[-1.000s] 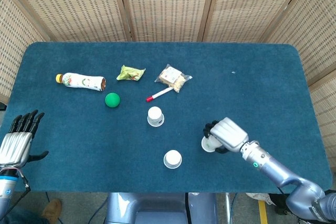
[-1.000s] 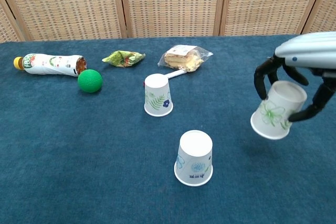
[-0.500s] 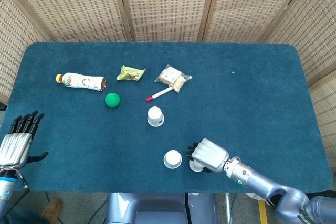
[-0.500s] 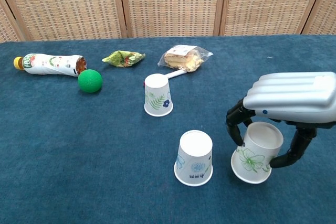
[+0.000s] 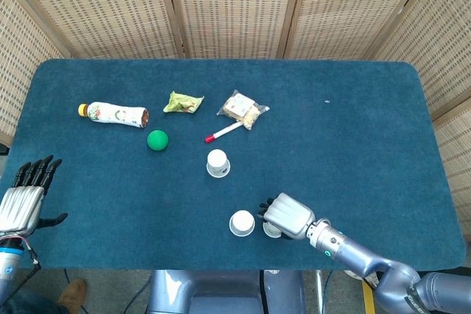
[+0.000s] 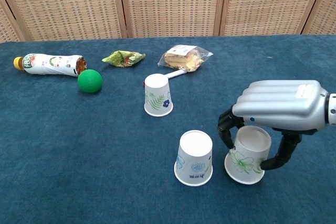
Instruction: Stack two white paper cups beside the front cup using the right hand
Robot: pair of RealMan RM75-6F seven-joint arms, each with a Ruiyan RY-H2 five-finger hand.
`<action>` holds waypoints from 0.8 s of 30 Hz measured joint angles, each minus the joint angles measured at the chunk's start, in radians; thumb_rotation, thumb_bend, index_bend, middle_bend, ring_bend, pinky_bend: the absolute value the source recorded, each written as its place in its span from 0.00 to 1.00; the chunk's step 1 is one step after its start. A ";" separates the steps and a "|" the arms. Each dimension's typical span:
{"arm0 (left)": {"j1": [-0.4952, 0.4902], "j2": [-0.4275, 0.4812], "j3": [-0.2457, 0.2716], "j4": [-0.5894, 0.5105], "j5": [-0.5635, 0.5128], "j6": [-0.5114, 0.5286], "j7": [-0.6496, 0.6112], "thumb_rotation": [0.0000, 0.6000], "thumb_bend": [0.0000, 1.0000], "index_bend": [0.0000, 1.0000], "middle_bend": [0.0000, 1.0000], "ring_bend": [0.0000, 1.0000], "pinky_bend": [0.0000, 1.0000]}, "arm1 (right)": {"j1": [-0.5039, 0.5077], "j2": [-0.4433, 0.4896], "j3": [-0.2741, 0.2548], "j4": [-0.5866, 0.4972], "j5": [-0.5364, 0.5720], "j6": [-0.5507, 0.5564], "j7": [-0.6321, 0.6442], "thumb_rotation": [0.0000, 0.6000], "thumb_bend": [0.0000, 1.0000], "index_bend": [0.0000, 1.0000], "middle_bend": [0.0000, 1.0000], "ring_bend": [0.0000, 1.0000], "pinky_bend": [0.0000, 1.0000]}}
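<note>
My right hand [image 6: 278, 111] [image 5: 284, 216] grips an upside-down white paper cup with a green flower print [image 6: 245, 156], whose rim sits at the table just right of the front cup [image 6: 194, 158] [image 5: 241, 223]. In the head view the hand hides most of that held cup. A third upside-down cup [image 6: 157, 95] [image 5: 217, 163] stands farther back, near the middle. My left hand [image 5: 23, 202] hangs off the table's front left corner, fingers apart, holding nothing.
A bottle [image 6: 50, 64] lies on its side at the back left with a green ball [image 6: 90, 81] beside it. A crumpled green wrapper [image 6: 124, 57], a bagged snack [image 6: 184, 57] and a red-capped marker [image 5: 223, 132] lie behind the middle cup.
My right hand has carried the flower cup from the right, leftward and down, until it stands beside the front cup. The left hand has stayed put.
</note>
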 measured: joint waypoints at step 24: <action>-0.005 0.006 -0.004 0.001 -0.018 -0.013 -0.011 1.00 0.00 0.00 0.00 0.00 0.00 | 0.004 0.128 0.065 -0.213 0.191 0.022 -0.196 1.00 0.00 0.00 0.00 0.05 0.26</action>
